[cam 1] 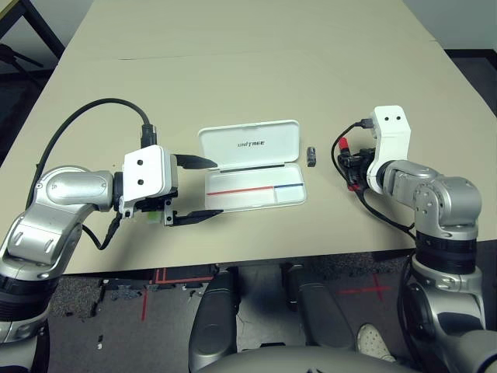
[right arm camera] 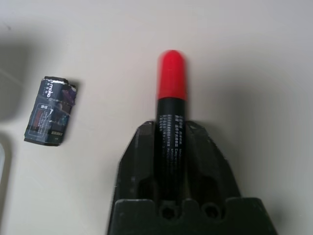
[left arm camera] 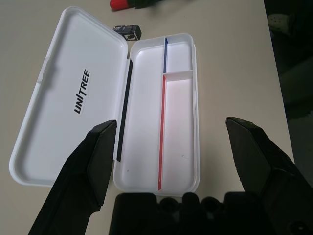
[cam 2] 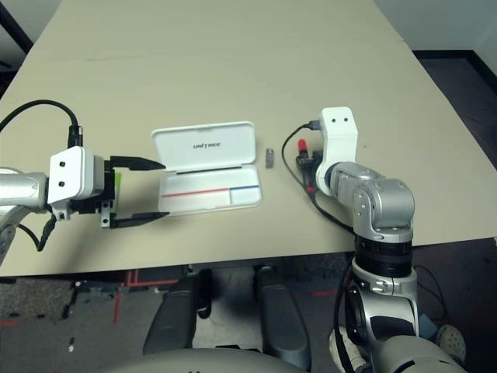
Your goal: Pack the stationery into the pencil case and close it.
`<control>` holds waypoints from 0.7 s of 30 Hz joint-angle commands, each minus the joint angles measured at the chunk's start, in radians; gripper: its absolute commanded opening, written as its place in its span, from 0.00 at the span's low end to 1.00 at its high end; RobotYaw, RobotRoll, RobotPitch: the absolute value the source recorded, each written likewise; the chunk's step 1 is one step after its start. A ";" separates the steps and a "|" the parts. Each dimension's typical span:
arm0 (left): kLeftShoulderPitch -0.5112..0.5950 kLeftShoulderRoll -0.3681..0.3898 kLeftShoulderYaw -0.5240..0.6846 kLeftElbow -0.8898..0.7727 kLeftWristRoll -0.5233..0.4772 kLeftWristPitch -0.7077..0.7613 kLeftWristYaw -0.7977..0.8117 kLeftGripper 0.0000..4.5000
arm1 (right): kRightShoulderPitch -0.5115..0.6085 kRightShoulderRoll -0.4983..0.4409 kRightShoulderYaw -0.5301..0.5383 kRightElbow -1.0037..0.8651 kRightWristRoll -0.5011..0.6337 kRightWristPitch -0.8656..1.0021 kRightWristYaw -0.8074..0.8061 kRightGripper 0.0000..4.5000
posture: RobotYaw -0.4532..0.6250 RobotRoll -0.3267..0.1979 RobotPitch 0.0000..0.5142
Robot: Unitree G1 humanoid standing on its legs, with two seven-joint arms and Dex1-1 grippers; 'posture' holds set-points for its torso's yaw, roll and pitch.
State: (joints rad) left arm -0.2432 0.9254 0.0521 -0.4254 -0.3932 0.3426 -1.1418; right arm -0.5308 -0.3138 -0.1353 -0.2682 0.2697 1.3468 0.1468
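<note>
The white pencil case (cam 1: 256, 190) lies open mid-table, its "UNITREE" lid (cam 1: 248, 144) folded back flat and its divided tray holding nothing. My left gripper (cam 1: 213, 186) hovers open at the case's left end, its black fingers (left arm camera: 98, 152) spread wider than the tray. Partly hidden under that hand is a lime-green stick (cam 2: 117, 183). Just right of the case, a tiny dark grey piece (cam 1: 311, 155) rests on the table. Further right, my right gripper (right arm camera: 171, 129) is shut on the red marker (right arm camera: 171, 78), whose red end pokes out past the fingertips.
The beige table (cam 1: 248, 70) stretches far behind the case. Its front edge runs close below both hands. Black cables loop from each wrist, the left one (cam 1: 93, 109) arching over the table.
</note>
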 commanded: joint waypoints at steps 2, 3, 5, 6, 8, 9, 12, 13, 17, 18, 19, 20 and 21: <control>0.011 0.002 -0.022 -0.032 0.002 0.011 0.012 1.00 | 0.003 -0.041 0.041 0.009 0.030 0.048 0.062 0.12 | 0.49 0.62 0.44; 0.011 0.003 -0.023 -0.033 0.001 0.012 0.014 1.00 | -0.008 -0.073 0.053 0.009 0.047 0.046 0.098 0.12 | 0.49 0.62 0.44; 0.010 0.005 -0.025 -0.035 0.000 0.013 0.016 1.00 | -0.038 -0.163 0.087 0.016 0.077 0.027 0.190 0.12 | 0.48 0.62 0.44; 0.009 0.006 -0.026 -0.034 0.000 0.013 0.016 1.00 | -0.054 -0.231 0.120 0.021 0.099 0.000 0.267 0.12 | 0.48 0.62 0.44; 0.006 0.007 -0.027 -0.034 0.000 0.014 0.015 1.00 | -0.078 -0.344 0.174 0.034 0.123 -0.074 0.398 0.12 | 0.48 0.62 0.44; 0.005 0.008 -0.027 -0.033 0.000 0.014 0.014 1.00 | -0.093 -0.395 0.197 0.047 0.131 -0.108 0.459 0.12 | 0.48 0.62 0.44; 0.004 0.010 -0.026 -0.034 0.000 0.016 0.014 1.00 | -0.144 -0.545 0.273 0.088 0.134 -0.252 0.676 0.12 | 0.48 0.62 0.43; 0.003 0.010 -0.027 -0.034 0.000 0.017 0.014 1.00 | -0.162 -0.582 0.298 0.106 0.128 -0.306 0.745 0.12 | 0.48 0.62 0.43; -0.001 0.010 -0.028 -0.034 0.002 0.021 0.017 1.00 | -0.243 -0.668 0.390 0.192 0.071 -0.565 1.012 0.12 | 0.49 0.62 0.42; -0.001 0.010 -0.028 -0.034 0.002 0.022 0.017 1.00 | -0.264 -0.671 0.408 0.214 0.057 -0.616 1.061 0.12 | 0.49 0.62 0.42; 0.000 0.010 -0.028 -0.035 0.003 0.023 0.019 1.00 | -0.286 -0.668 0.423 0.236 0.047 -0.670 1.115 0.12 | 0.49 0.62 0.42; 0.001 0.010 -0.027 -0.037 0.004 0.023 0.020 1.00 | -0.304 -0.664 0.437 0.254 0.036 -0.718 1.164 0.12 | 0.49 0.62 0.42; 0.002 0.010 -0.027 -0.038 0.004 0.024 0.021 1.00 | -0.320 -0.659 0.449 0.271 0.025 -0.754 1.202 0.12 | 0.49 0.62 0.42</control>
State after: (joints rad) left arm -0.2476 0.9258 0.0312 -0.4463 -0.3933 0.3599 -1.1267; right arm -0.8305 -0.9707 0.2856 -0.0181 0.3178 0.6598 1.2783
